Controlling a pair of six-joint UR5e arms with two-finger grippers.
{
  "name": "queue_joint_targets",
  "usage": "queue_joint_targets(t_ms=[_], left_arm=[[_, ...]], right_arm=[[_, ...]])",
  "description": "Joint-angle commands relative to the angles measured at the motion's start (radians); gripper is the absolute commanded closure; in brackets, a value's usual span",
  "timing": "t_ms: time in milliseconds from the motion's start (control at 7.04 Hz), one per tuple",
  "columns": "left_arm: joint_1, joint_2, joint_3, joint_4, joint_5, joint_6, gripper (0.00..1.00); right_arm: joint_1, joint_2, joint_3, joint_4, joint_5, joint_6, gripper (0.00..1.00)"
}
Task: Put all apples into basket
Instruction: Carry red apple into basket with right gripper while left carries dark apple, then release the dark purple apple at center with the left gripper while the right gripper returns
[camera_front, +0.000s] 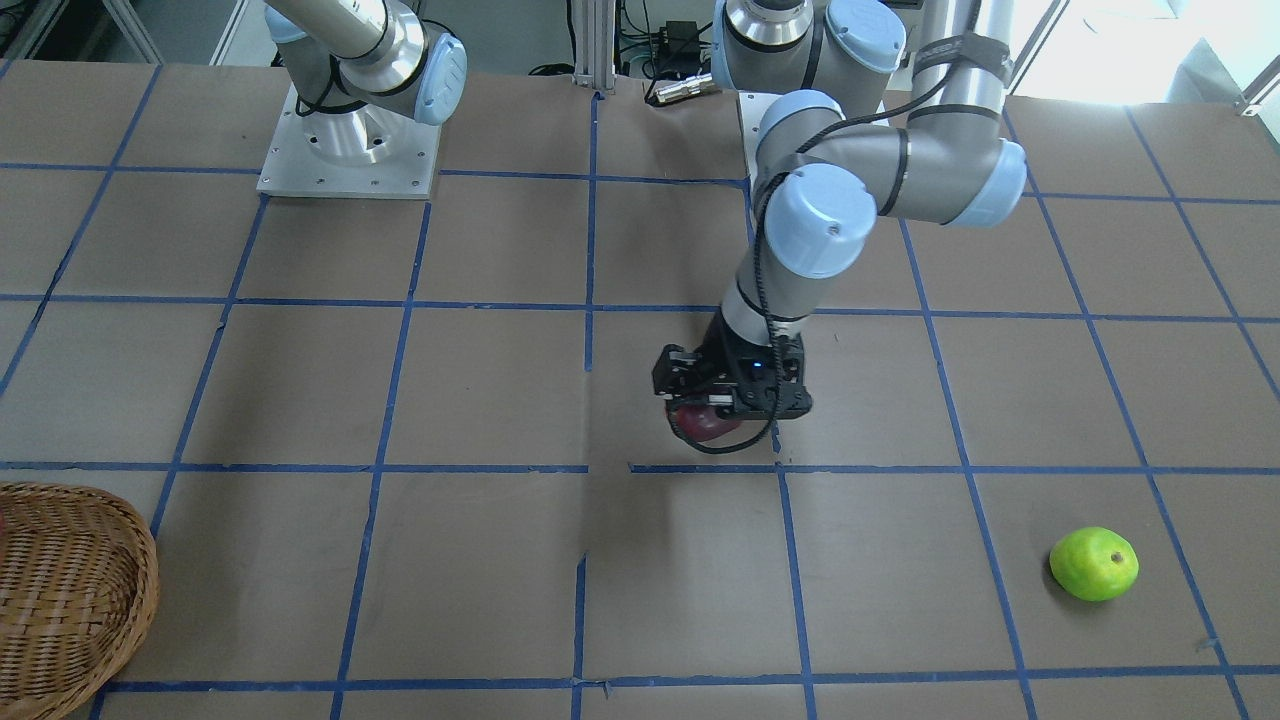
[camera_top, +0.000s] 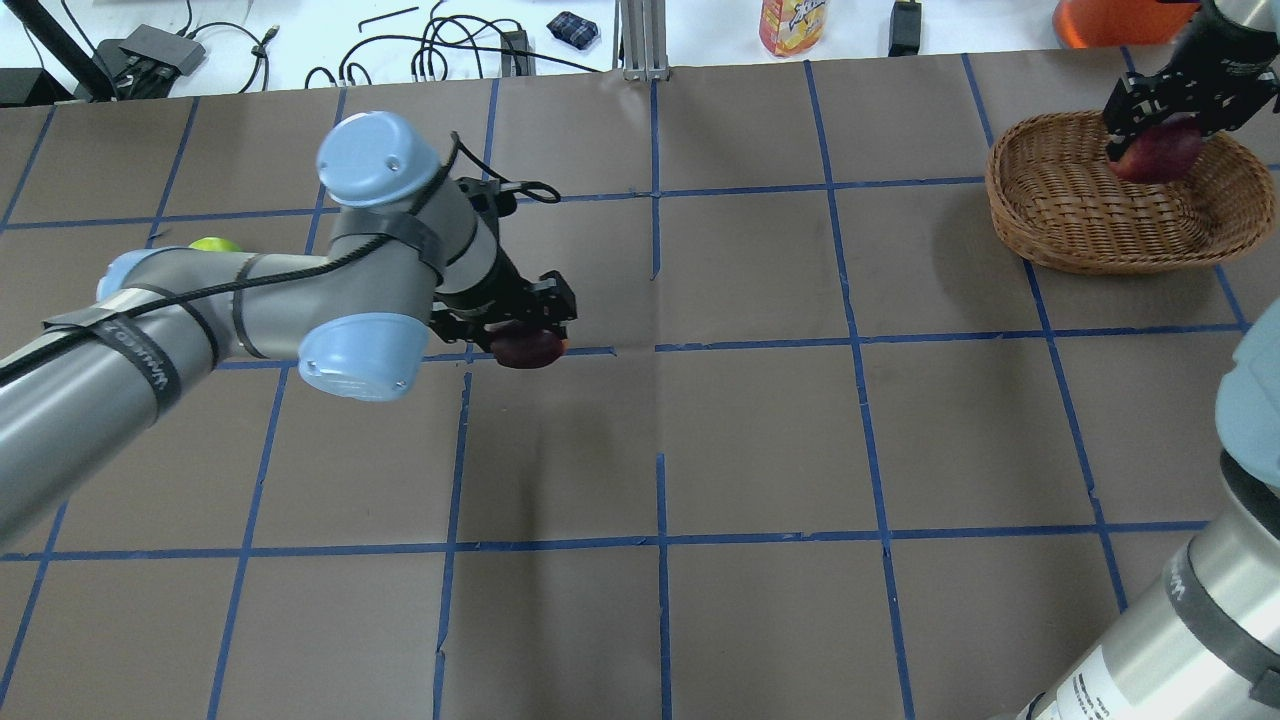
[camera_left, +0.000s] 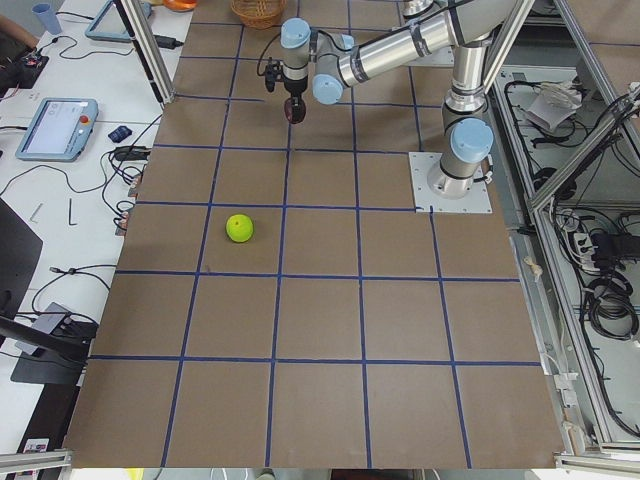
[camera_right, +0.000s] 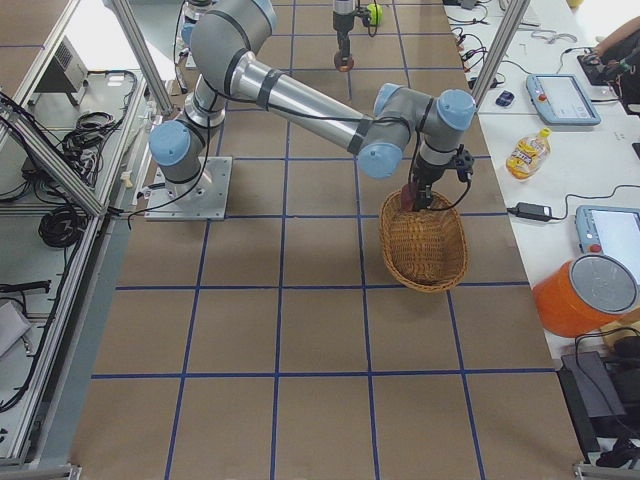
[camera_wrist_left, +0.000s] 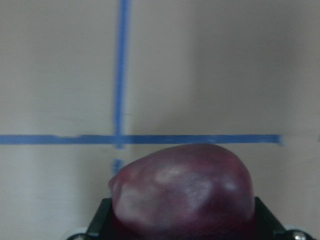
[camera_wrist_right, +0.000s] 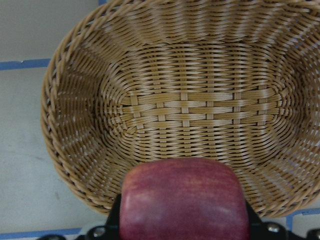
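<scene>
My left gripper (camera_top: 520, 330) is shut on the dark maroon apple (camera_top: 527, 348) and holds it above the table's middle; the apple shows at the bottom of the left wrist view (camera_wrist_left: 182, 192) and in the front view (camera_front: 705, 422). My right gripper (camera_top: 1165, 135) is opening to let go of the red apple (camera_top: 1155, 155) over the wicker basket (camera_top: 1060, 200); the right wrist view shows this apple (camera_wrist_right: 185, 200) above the empty basket (camera_wrist_right: 185, 110). The lime green apple (camera_front: 1093, 563) lies on the table on my far left, partly hidden behind my left arm in the overhead view (camera_top: 213, 244).
The table is brown with blue tape lines (camera_top: 655, 345). Behind the far edge lie cables, a yellow bottle (camera_top: 793, 25) and an orange container (camera_top: 1110, 20). The basket's edge shows at the front view's lower left (camera_front: 60, 590).
</scene>
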Motion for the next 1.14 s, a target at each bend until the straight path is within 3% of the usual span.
queue_joint_targets(t_ms=[0,142,284,426,568,710,852,994], left_arm=[[-0.198,-0.077,0.002,0.181,-0.093,-0.304,1.00],[-0.246,-0.121,-0.002,0.216,-0.094,-0.314,1.00],[-0.260,-0.164,-0.001,0.246,-0.091,-0.317,1.00],[-0.260,-0.177,-0.002,0.251,-0.078,-0.314,0.08],[-0.260,-0.174,-0.001,0.300,-0.080,-0.302,0.00],[-0.239,-0.148,0.005,0.331,-0.093,-0.283,0.00],[-0.182,-0.123,0.002,0.332,-0.116,-0.271,0.00],[-0.082,-0.084,0.004,0.320,-0.186,-0.131,0.00]], right_arm=[[-0.041,0.052,-0.056,-0.022,0.010,-0.037,0.11],[-0.041,0.076,-0.094,0.000,0.012,-0.042,0.00],[-0.041,0.075,-0.105,0.129,0.012,-0.041,0.00],[-0.033,0.069,-0.107,0.238,0.012,-0.036,0.00],[-0.004,0.044,-0.104,0.306,0.014,-0.031,0.00],[0.055,0.014,-0.105,0.311,0.048,-0.030,0.00],[0.126,-0.015,-0.099,0.298,0.059,-0.028,0.00],[0.217,-0.011,-0.084,0.300,0.123,-0.028,0.00]])
